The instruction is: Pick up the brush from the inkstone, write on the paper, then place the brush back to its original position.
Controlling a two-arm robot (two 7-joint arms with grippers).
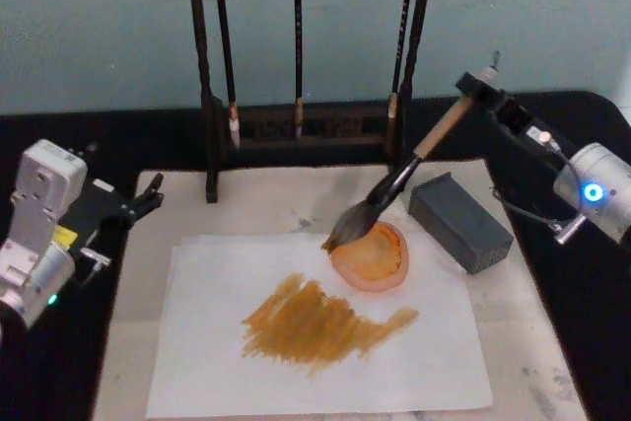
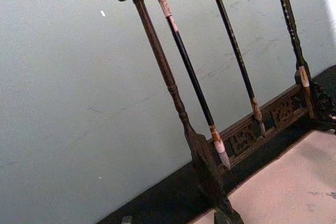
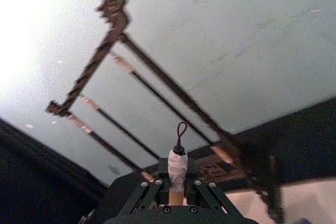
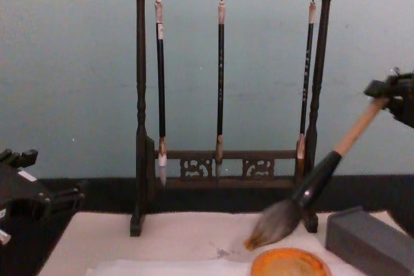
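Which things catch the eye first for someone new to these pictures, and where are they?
First, the broad orange-brown strokes in the middle of the paper. Next, the brush, held tilted near its top by the right tool, bristles low by the rim of the orange inkstone on the paper's far edge. Behind stands a dark rack with three thin brushes hanging; the left tool sits off to the left.

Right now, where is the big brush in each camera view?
Head view: brush slants from the right gripper at upper right down toward the orange dish, centre.
Chest view: right side, slanting, bristles above the dish.
Right wrist view: its pale end cap, bottom centre, in the gripper.
Left wrist view: the wooden rack of thin brushes, the landmark all views share.
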